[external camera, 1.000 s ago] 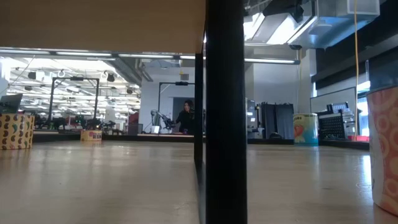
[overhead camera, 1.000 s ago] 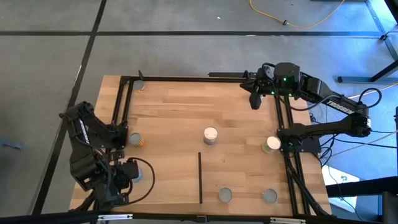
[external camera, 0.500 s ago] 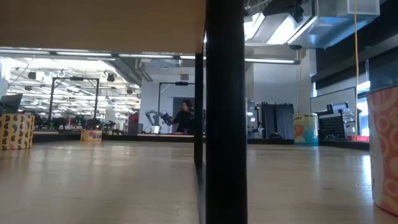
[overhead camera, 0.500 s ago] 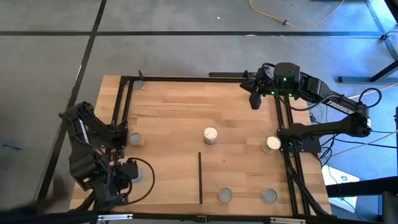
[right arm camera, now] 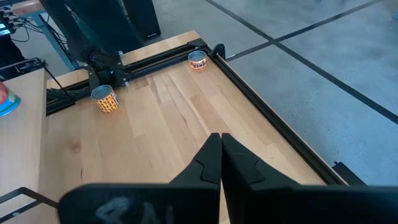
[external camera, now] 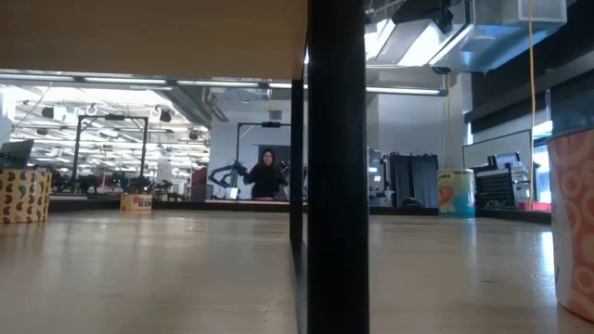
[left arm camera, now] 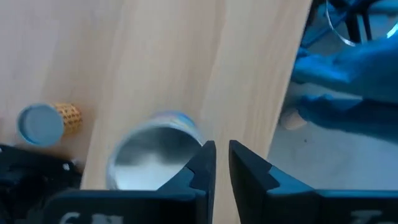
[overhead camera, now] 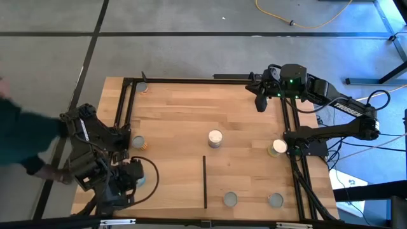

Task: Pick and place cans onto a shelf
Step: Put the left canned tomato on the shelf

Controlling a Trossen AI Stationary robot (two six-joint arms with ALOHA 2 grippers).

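Several cans stand upright on the wooden tabletop: cream-topped ones, grey-topped ones, and two by the left frame rail. My left gripper hangs over the near left corner, pointing steeply down. Only a narrow gap shows between its fingers, with nothing in it. A blurred grey-topped can stands just beside them below. My right gripper is shut, raised over the far right corner. A thin black strip runs near the front; I cannot tell the shelf from the tabletop.
A black metal frame borders the table. A person's dark sleeve and hand reach in beside my left arm, and the sleeve shows blue in the left wrist view. A black post fills the middle of the low view.
A person's arm has come in from the picture's left and now reaches to my left arm at the table's near left corner. The cans stand where they were.
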